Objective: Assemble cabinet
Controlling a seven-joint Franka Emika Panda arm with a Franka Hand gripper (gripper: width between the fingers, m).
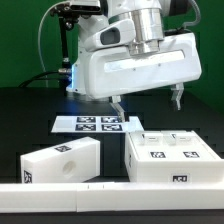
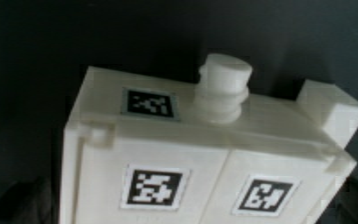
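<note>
Two white cabinet parts with black-and-white tags lie on the black table. The wider box (image 1: 170, 157) is at the exterior view's right and carries several tags. A smaller block (image 1: 60, 161) lies at the left. My gripper (image 1: 148, 101) hangs open and empty above the wider box, its two fingers spread wide and apart from it. The wrist view looks down on that box (image 2: 194, 150), with a short white peg (image 2: 224, 85) standing near its far edge. My fingers show dark at the lower corners of the wrist view.
The marker board (image 1: 97, 123) lies flat behind the two parts. A long low white rail (image 1: 100, 196) runs along the front edge. The white arm body fills the upper middle of the exterior view.
</note>
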